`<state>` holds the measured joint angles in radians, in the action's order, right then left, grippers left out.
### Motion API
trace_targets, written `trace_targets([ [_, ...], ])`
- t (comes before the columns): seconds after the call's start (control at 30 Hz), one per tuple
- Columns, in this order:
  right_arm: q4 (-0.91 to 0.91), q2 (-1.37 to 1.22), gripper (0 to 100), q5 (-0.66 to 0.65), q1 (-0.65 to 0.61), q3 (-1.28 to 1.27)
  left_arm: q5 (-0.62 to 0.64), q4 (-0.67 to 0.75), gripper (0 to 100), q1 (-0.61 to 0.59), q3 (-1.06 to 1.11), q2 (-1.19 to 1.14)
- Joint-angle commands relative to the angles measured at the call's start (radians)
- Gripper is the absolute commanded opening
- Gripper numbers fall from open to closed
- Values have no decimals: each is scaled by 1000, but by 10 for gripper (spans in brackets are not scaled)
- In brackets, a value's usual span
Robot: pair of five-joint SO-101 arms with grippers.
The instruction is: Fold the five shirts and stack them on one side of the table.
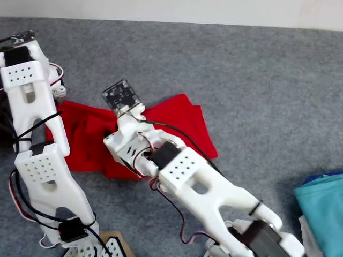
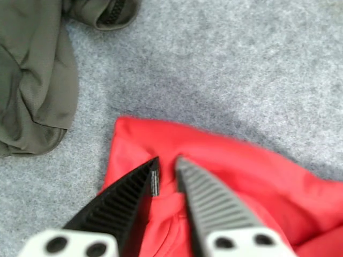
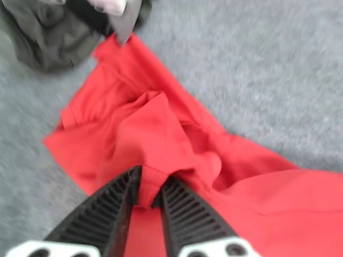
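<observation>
Red shirt point(image 1: 182, 120) crumpled, toward left side of grey worktop point(image 1: 241, 69). Right tool point(image 3: 150, 187) clamped on bunched fold near shirt's middle. Left tool point(image 2: 166, 163) narrowly parted over shirt's corner, apparently holding nothing. Risk: pulling from single pinch bunches cloth further, or fold slips free.
</observation>
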<state>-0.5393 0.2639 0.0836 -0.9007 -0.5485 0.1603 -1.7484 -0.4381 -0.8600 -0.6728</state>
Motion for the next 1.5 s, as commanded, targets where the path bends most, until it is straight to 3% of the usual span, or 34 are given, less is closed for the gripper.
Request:
trace_targets([
  [0.0,22,-93,14,-28,-1,82,9,6,184,24,-42,13],
  [0.2,22,-272,14,-28,19,211,9,8,0,38,-105,10],
  [0.57,22,-320,14,-28,61,228,6,3,16,24,-81,12],
  [0.73,22,-318,14,-28,59,226,3,-25,114,-44,-65,36],
  [0.93,22,-321,14,-23,61,228,-127,-18,2,-65,272,217],
  [1.13,22,-323,14,-21,59,225,-153,20,6,-58,484,291],
  [1.47,-5,-318,14,-21,59,226,-146,339,6,1,734,295],
])
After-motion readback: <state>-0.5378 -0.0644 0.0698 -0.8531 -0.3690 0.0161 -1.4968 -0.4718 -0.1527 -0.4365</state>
